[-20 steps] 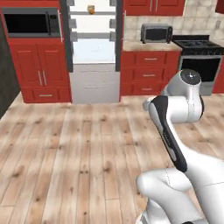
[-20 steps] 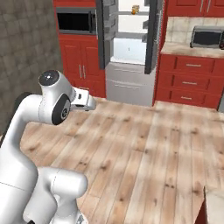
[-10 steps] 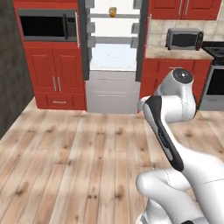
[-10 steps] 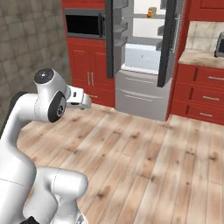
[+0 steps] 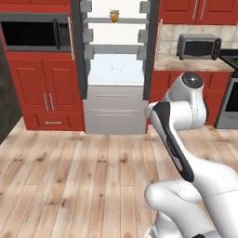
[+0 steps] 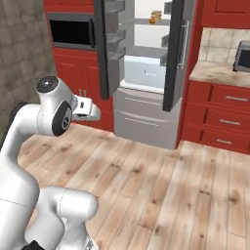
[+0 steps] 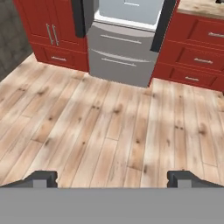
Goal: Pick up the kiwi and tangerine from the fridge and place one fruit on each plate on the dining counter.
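Fridge point(image 5: 116, 69): stands at 12 o'clock from the robot, both dark grey doors swung open, pale interior with shelves and door bins, two grey drawers below.
Tangerine point(image 5: 114, 16): a small orange object on the top shelf of the fridge, at 12 o'clock in the left base view; it looks more like a stack of orange rounds than a clean ball, too small to tell apart.
Kiwi: cannot tell where it is.
Fingers point(image 7: 112, 179): spread wide apart, nothing between them; the two dark tips sit at 7 and 5 o'clock in the hand view, over bare wooden floor point(image 7: 109, 127).
Arm: folded up in front of the base, hand well apart from the fridge, pointing towards it and down at the floor.
Microwave point(image 5: 35, 31): built into the red cabinets at 10 o'clock of the fridge.
Toaster oven point(image 5: 199, 45): on the counter point(image 5: 190, 65) at 2 o'clock of the fridge.
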